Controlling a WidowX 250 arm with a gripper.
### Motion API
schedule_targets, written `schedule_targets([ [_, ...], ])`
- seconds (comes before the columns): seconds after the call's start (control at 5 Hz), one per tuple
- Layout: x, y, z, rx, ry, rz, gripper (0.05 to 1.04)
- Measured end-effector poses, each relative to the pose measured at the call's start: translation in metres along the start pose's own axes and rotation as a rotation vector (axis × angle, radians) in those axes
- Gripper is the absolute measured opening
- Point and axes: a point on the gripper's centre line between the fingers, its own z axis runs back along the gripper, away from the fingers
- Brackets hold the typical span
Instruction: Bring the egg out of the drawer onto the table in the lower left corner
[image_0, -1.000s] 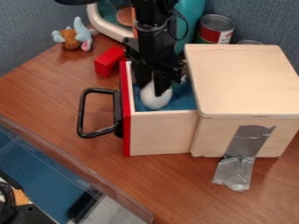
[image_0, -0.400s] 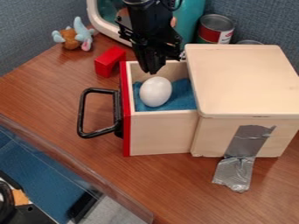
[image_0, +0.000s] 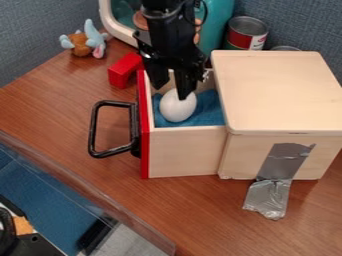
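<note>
White egg (image_0: 178, 107) in the open drawer (image_0: 184, 150), on blue cloth (image_0: 212, 107), just below the gripper (image_0: 170, 93). Fingers (image_0: 157, 75) parted, a clear gap between them, nothing gripped. One fingertip overlaps the egg's upper edge, covering a bit of it; contact can't be told. Cloth partly hidden under the egg. Black handle (image_0: 93, 131) on the drawer's red front, view-left of the fingers and lower. Wooden box (image_0: 280, 90) to their view-right, cut off by the view's edge; silver tape (image_0: 284, 160) runs down its side onto the table (image_0: 60, 105), lower right of the fingers. Red block (image_0: 123, 70) near, to their upper left, partly behind the arm; plush toy (image_0: 81, 45) farther that way. Arm cut off at the top, hiding part of a teal object (image_0: 217, 25) above the fingers. Can (image_0: 246, 32) up and to their right, base behind the box; red-and-white label, print too small to make out. Second can (image_0: 286, 48) beside it, mostly hidden.
</note>
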Motion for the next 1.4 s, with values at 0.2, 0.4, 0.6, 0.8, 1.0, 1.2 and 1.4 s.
schedule_targets([
  [0.2, -0.001, 0.001, -0.008, -0.004, 0.014, 0.009, 1.021],
  [0.4, -0.003, 0.002, -0.015, -0.004, 0.038, 0.021, 1.010],
  [0.6, -0.005, 0.005, -0.022, 0.000, 0.070, 0.026, 1.005],
  [0.8, -0.006, 0.007, -0.027, 0.003, 0.110, 0.041, 0.945],
  [1.0, -0.006, 0.009, -0.026, -0.004, 0.114, 0.053, 0.797],
  [1.2, 0.000, 0.005, -0.006, -0.028, 0.054, 0.047, 0.796],
  [1.4, 0.013, -0.001, 0.031, -0.074, -0.069, 0.030, 0.796],
])
